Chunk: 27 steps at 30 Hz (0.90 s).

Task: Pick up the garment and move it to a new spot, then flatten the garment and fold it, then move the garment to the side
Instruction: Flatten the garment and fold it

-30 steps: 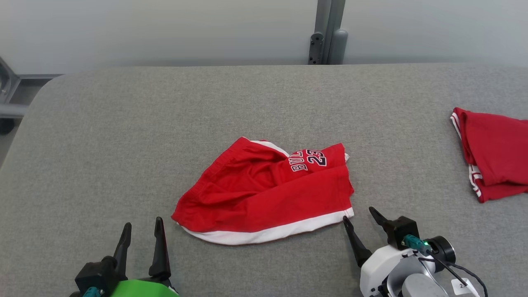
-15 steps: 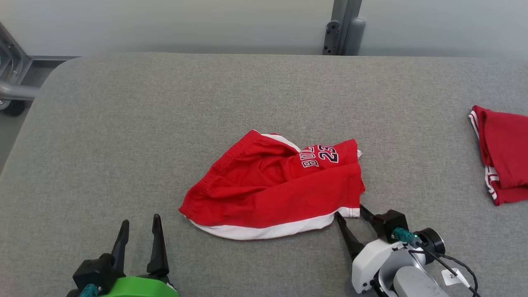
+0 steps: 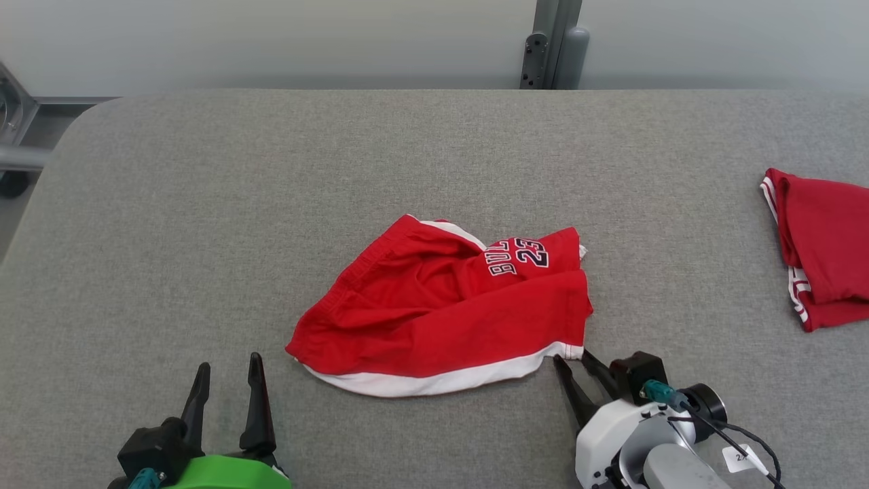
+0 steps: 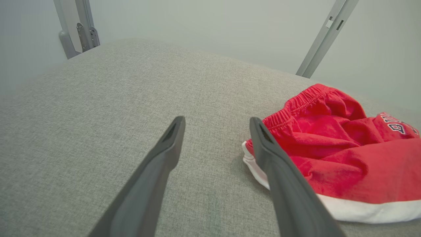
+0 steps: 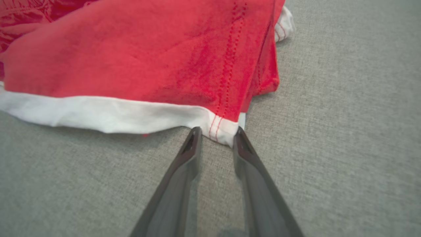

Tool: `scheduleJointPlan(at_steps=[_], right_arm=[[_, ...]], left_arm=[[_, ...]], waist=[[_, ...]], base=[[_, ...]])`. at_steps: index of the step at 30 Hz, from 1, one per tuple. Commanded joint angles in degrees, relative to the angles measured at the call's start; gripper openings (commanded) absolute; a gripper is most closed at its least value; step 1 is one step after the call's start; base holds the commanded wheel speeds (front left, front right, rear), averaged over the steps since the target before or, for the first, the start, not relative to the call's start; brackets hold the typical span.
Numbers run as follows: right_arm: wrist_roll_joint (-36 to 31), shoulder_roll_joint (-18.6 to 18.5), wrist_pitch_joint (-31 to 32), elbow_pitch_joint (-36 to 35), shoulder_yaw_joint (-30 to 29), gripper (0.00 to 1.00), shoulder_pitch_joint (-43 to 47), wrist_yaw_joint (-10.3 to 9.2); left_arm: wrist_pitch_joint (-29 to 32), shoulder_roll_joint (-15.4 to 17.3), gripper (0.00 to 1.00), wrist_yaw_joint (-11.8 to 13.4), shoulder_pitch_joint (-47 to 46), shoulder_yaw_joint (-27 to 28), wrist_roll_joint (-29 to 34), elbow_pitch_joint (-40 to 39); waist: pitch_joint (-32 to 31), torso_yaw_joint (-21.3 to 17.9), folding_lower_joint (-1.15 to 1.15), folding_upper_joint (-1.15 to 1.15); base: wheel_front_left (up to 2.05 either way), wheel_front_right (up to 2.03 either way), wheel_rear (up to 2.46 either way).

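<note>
Bright even light, soft faint shadows, head view sharp — wrist views bowed, blurred near edges

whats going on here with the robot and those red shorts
A two-armed robot is working on the red shorts lying crumpled on the grey table. Its right gripper is at the shorts' near right corner, fingers narrowly apart on either side of the white hem; whether they already pinch it is unclear. The left gripper is open beside the shorts' left end, not touching. Another red garment lies at the table's right edge.
</note>
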Motion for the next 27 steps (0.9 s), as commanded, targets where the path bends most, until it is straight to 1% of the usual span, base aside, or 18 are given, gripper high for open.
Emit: scheduleJointPlan(at_steps=[1,5,6,7,8,10,11,14,17,21,27], right_arm=[[0.54,-0.16,-0.12,0.37,0.13,0.47,-0.88,-0.02],[-0.05,-0.13,-0.13,0.85,0.88,0.46,-2.10,-0.02],[-0.04,-0.13,-0.13,0.99,1.03,0.44,-2.33,-0.02],[0.00,-0.11,-0.13,1.15,1.21,0.40,-2.46,-0.02],[0.14,-0.10,-0.13,1.47,1.43,0.29,-2.56,-0.02],[0.75,-0.10,-0.13,2.11,1.58,0.02,-2.69,-0.02],[1.18,-0.09,-0.13,2.07,1.45,0.00,-2.65,-0.02],[3.48,-0.05,-0.13,0.69,0.72,0.00,-1.78,-0.02],[5.52,-0.09,-0.13,-1.76,-0.19,0.00,-0.47,-0.02],[7.39,-1.19,-0.13,-6.25,-1.78,0.00,1.33,-0.02],[8.50,-2.52,-0.13,-10.74,-3.75,0.00,3.38,-0.02]], left_arm=[[-0.14,-0.01,1.00,-0.30,-0.77,0.21,0.56,0.04],[-0.14,-0.03,1.00,-0.27,-1.04,0.43,0.76,0.18],[-0.14,-0.03,1.00,-0.31,-1.08,0.42,0.82,0.24],[-0.14,-0.04,1.00,-0.32,-1.11,0.38,0.88,0.31],[-0.14,-0.03,1.00,-0.36,-1.12,0.31,0.95,0.39],[-0.14,-0.05,1.00,-0.38,-1.08,0.26,1.00,0.52],[-0.14,-0.05,1.00,-0.40,-1.00,0.28,1.02,0.56],[-0.14,-0.05,1.00,-0.46,-0.70,0.42,0.99,0.64],[-0.14,0.02,1.00,-1.36,-0.30,-0.01,0.71,0.92],[0.60,1.49,1.00,-3.00,-0.03,-1.72,0.45,2.50],[2.80,4.40,1.00,-4.86,-0.83,-6.88,0.55,4.65]], waist=[[0.09,-0.12,0.00,0.00],[0.21,-0.40,0.00,0.00],[0.18,-0.43,0.00,0.00],[0.14,-0.45,0.00,0.00],[0.07,-0.45,0.00,0.00],[-0.11,-0.47,0.00,0.00],[-0.24,-0.51,0.00,0.00],[-0.71,-0.68,0.00,0.00],[-1.26,-1.05,0.00,0.00],[-2.07,-2.07,0.00,0.00],[-2.74,-3.87,0.00,0.00]], base=[[0.00,0.00,0.00],[0.00,0.00,0.00],[0.00,0.00,0.00],[0.00,0.00,0.00],[0.00,0.00,0.00],[0.00,0.00,0.00],[0.00,0.00,0.00],[0.00,0.00,0.00],[0.00,0.00,0.00],[0.00,0.00,0.00],[0.00,0.00,0.00]])
